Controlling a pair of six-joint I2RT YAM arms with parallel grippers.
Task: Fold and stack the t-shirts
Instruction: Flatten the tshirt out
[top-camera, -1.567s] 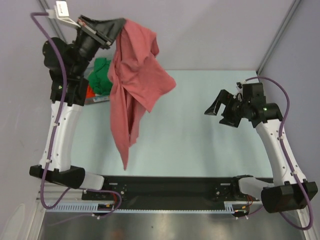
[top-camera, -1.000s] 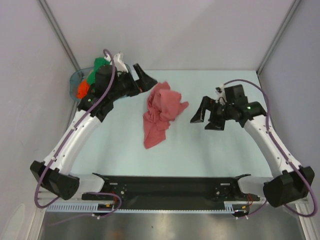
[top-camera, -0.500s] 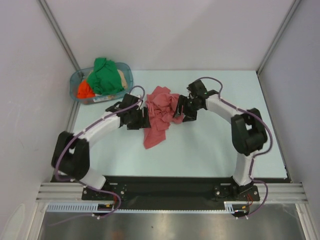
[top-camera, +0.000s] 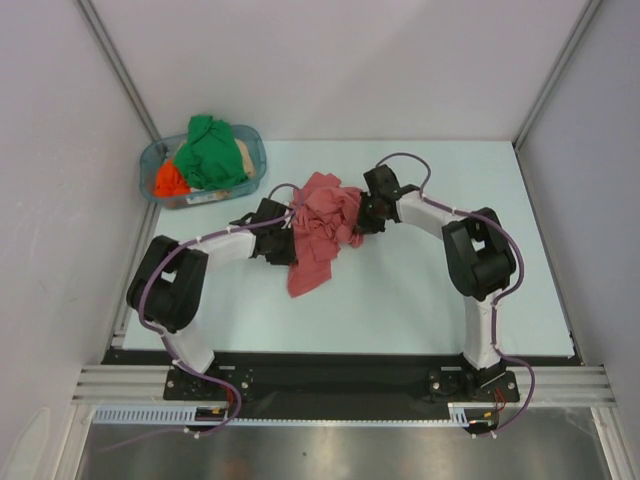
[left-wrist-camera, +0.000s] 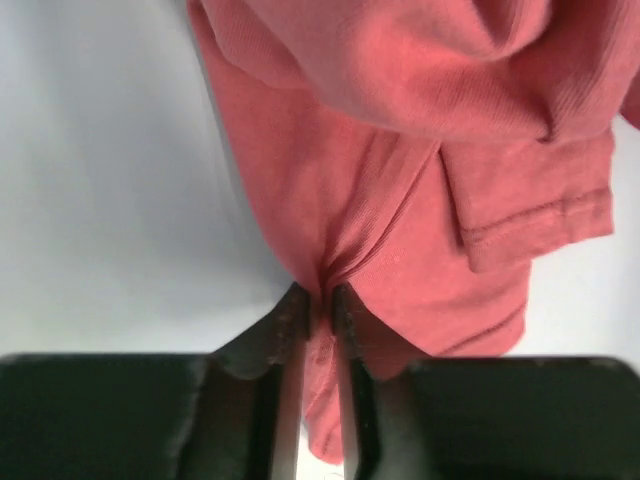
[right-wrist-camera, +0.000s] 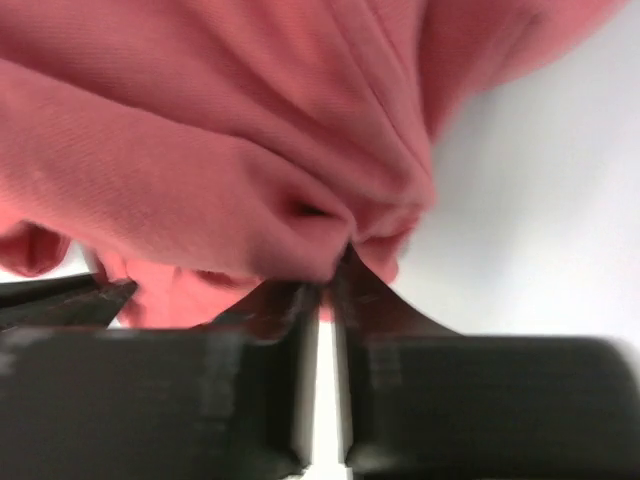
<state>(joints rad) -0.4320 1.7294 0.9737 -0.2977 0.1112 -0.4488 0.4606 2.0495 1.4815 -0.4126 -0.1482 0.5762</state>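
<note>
A crumpled salmon-red t-shirt (top-camera: 318, 228) lies in a heap at the middle of the pale table (top-camera: 420, 290). My left gripper (top-camera: 287, 232) is low at its left edge, shut on a fold of the red cloth (left-wrist-camera: 400, 200), which is pinched between the fingertips (left-wrist-camera: 296, 305). At the heap's upper right edge my right gripper (top-camera: 358, 215) is shut on a bunched fold of the same shirt (right-wrist-camera: 240, 150). Green (top-camera: 212, 150), orange (top-camera: 169, 180) and beige t-shirts sit piled in the tub.
A clear blue-tinted plastic tub (top-camera: 253, 140) stands at the back left corner of the table. Grey walls close in the back and both sides. The black rail with the arm bases (top-camera: 330, 375) runs along the near edge.
The red shirt was dropped from the raised left gripper onto the table. Both arms then came down to the heap from either side and their jaws closed on its edges.
</note>
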